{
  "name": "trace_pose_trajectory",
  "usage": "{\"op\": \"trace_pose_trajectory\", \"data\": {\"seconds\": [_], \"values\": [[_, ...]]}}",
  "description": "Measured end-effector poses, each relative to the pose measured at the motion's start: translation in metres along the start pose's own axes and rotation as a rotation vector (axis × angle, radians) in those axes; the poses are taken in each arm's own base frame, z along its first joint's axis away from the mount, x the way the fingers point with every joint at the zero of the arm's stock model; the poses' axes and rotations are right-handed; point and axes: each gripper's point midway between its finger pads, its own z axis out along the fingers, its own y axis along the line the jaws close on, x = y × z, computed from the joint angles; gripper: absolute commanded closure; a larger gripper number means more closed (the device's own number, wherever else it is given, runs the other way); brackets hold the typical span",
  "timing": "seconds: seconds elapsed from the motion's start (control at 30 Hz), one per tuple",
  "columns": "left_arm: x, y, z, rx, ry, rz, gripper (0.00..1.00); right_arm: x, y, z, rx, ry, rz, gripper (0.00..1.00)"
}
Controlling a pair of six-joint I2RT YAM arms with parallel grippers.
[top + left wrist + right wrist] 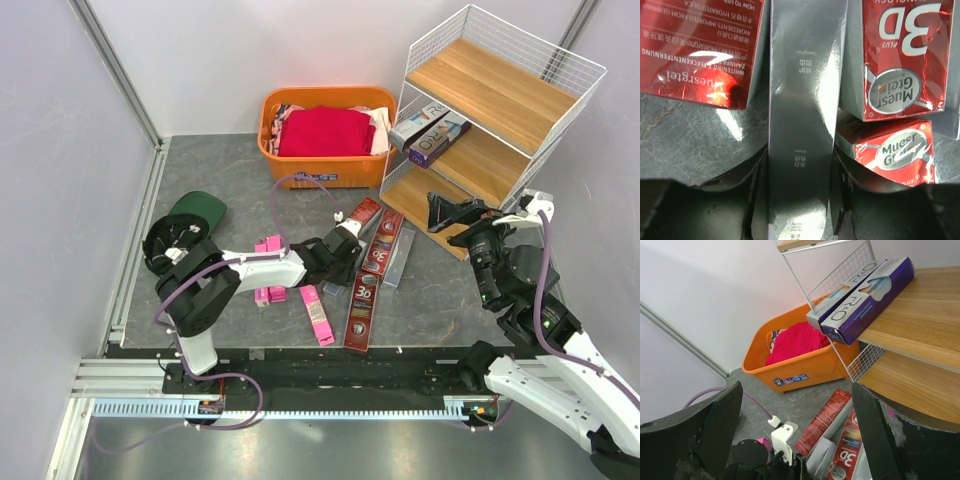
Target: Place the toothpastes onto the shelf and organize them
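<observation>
My left gripper (343,263) reaches right across the table to a cluster of toothpastes. In the left wrist view its jaws (800,161) press both sides of a long silver toothpaste box (802,90) lying on the table. Dark red "3D" boxes (905,55) lie beside it, and also show from above (361,308). Pink boxes (268,268) lie further left. The shelf (500,92) stands at the back right, with a purple box (438,138) and a silver-white box (417,126) on its middle board. My right gripper (447,212) is open and empty by the bottom board (912,385).
An orange basket (325,170) with folded red clothes stands at the back, left of the shelf. A green cap (198,210) lies at the left. A purple cable (285,195) loops over the table. Grey walls close in both sides.
</observation>
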Motion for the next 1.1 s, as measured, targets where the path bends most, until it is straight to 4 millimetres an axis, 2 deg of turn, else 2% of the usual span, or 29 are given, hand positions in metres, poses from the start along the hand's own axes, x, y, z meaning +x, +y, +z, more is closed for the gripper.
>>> {"op": "trace_pose_trajectory", "data": {"seconds": [0.13, 0.23, 0.57, 0.87, 0.97, 1.1], "values": [[0.001, 0.002, -0.006, -0.009, 0.009, 0.003, 0.60, 0.003, 0.003, 0.001, -0.010, 0.016, -0.006, 0.02], [-0.006, 0.002, -0.021, -0.005, -0.004, 0.001, 0.61, 0.008, 0.006, 0.003, -0.023, 0.034, -0.014, 0.02], [-0.069, -0.014, -0.091, 0.137, -0.192, -0.054, 0.62, 0.034, 0.021, 0.010, -0.089, 0.128, -0.046, 0.02], [-0.121, -0.012, -0.160, 0.475, -0.374, -0.131, 0.62, 0.059, 0.046, 0.010, -0.210, 0.236, -0.059, 0.02], [-0.132, -0.029, -0.188, 0.641, -0.424, -0.110, 0.62, 0.069, 0.054, 0.009, -0.259, 0.280, -0.063, 0.02], [-0.137, -0.058, -0.223, 0.863, -0.448, -0.050, 0.62, 0.077, 0.068, 0.006, -0.332, 0.316, -0.055, 0.02]]}}
